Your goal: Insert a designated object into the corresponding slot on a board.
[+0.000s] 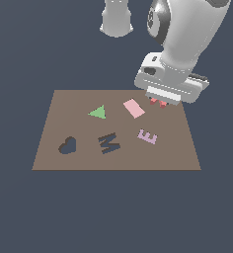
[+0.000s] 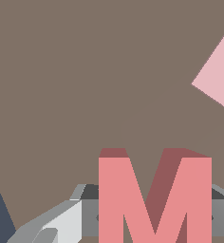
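Note:
The red M-shaped block (image 1: 158,102) shows only as a small red patch under the hand, over the board's far corner on the exterior view's right. In the wrist view the red M (image 2: 133,199) fills the space between the grey fingers (image 2: 88,213), which press against its two sides. My gripper (image 1: 158,104) is shut on it. The dark M-shaped slot (image 1: 109,143) lies in the middle of the brown board (image 1: 158,158), well away from the gripper and toward the front and the exterior view's left.
A pink rectangle (image 1: 134,108) lies just beside the gripper, and it also appears in the wrist view (image 2: 218,78). A lilac E (image 1: 147,136), a green triangle (image 1: 97,112) and a dark heart-shaped cutout (image 1: 67,146) are on the board too.

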`<state>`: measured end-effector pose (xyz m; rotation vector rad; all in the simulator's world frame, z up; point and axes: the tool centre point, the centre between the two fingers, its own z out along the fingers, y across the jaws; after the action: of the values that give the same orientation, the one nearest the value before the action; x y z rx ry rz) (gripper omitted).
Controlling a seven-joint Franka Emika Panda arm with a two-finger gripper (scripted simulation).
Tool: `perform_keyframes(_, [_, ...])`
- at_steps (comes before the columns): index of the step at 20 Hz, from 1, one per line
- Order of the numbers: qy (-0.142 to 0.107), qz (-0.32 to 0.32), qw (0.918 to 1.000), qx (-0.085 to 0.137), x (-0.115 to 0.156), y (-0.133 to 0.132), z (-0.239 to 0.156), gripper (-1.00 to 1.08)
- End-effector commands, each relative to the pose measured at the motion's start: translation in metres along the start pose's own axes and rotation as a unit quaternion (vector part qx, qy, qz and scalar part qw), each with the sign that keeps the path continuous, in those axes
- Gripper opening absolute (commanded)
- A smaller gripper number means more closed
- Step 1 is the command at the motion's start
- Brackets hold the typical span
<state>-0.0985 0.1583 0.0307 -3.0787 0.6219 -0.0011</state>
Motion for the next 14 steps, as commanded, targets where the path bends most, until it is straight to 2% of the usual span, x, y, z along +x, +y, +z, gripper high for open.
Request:
perform_keyframes(1, [0.000,0.000,1.0000,0.000,0.0000,0.0000,-0.0005,-1.00])
perform_keyframes(14, [0.000,-0.025,0.9997,0.000,-0.0001,0.0072,-0.0028,-1.00])
